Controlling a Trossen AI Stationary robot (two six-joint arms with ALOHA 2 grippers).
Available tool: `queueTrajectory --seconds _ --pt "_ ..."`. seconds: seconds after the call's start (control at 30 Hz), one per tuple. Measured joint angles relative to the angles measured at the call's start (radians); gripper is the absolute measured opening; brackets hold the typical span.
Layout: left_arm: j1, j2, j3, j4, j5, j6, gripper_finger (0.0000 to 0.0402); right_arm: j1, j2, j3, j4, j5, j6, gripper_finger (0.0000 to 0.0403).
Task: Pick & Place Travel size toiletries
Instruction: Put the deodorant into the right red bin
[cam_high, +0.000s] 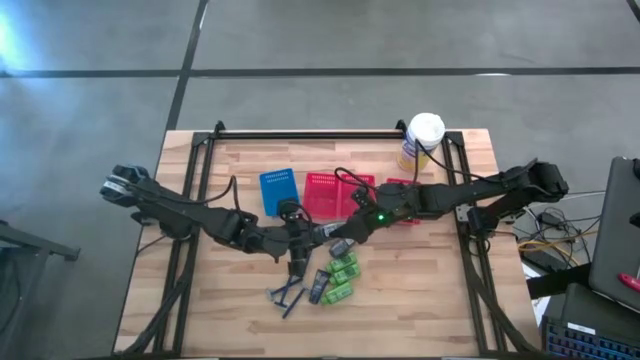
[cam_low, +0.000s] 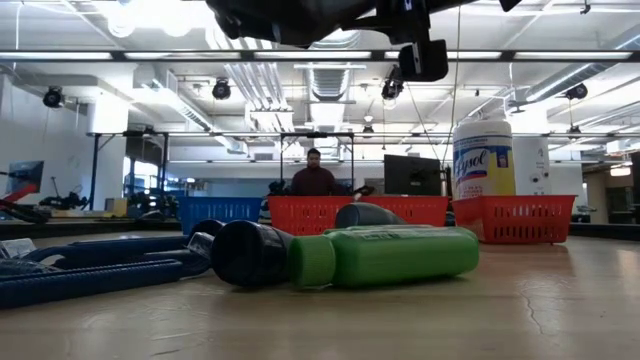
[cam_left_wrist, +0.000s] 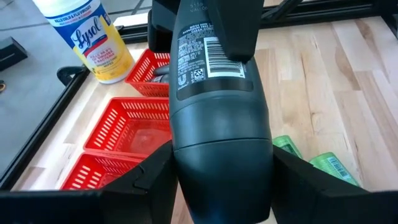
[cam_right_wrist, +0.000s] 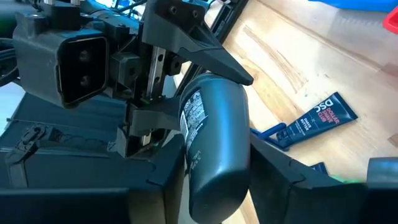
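A dark grey tube (cam_left_wrist: 219, 124) with a barcode label hangs in the air between my two grippers above the table's middle; it also shows in the right wrist view (cam_right_wrist: 214, 143). My left gripper (cam_high: 303, 240) and my right gripper (cam_high: 345, 240) are both shut on it, from opposite ends. Below them on the table lie green little bottles (cam_high: 343, 270), another dark tube (cam_high: 318, 287) and dark blue sticks (cam_high: 287, 297). In the low view a green bottle (cam_low: 400, 255) and a dark tube (cam_low: 250, 253) lie on their sides. My left gripper pinches the dark grey tube between its two fingers (cam_left_wrist: 146, 180), one on each side of the end nearest it (cam_left_wrist: 217, 186). The fingers come level from the table's left and lie along the tube. The tube is lifted clear of the table. My right gripper pinches the tube's other end (cam_right_wrist: 217, 186) between its two fingers (cam_right_wrist: 280, 168), one on each side. The fingers come from the table's right and lie along the tube. The tube is clear of the table, between both grippers.
A blue mesh basket (cam_high: 278, 190) and three red mesh baskets (cam_high: 330, 192) (cam_high: 400, 188) stand in a row behind the grippers. A yellow canister with a white lid (cam_high: 423, 140) stands at the far right. A person (cam_low: 315, 175) shows in the room beyond.
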Motion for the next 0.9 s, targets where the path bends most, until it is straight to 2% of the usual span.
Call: queueTrajectory --seconds 0.1,0.27,0.37,0.5,0.6,0.73,0.9 --pt "0.0 0.0 0.0 -0.001 -0.001 0.002 0.0201 0.0 0.0 0.0 -0.002 0.0 0.001 0.0119" --pt "0.0 0.0 0.0 0.003 0.001 -0.005 0.023 0.0 0.0 0.0 -0.002 0.001 -0.008 0.0116" --pt "0.0 0.0 0.0 0.002 0.002 -0.017 0.0233 -0.001 0.0 0.0 -0.006 0.003 -0.024 0.0115" --pt "-0.002 -0.003 0.002 -0.078 0.003 -0.057 0.0235 -0.002 -0.003 0.0 -0.027 0.036 -0.048 0.0112" --pt "-0.01 -0.004 0.002 -0.174 0.01 -0.123 0.0236 -0.004 -0.03 -0.002 -0.114 0.108 -0.069 0.011" --pt "-0.023 -0.01 0.002 -0.306 0.009 -0.203 0.0237 -0.006 -0.098 -0.002 -0.35 0.249 -0.087 0.0105" --pt "-0.028 -0.011 0.001 -0.444 0.007 -0.284 0.0237 0.024 -0.223 -0.001 -0.712 0.513 -0.026 0.0077"
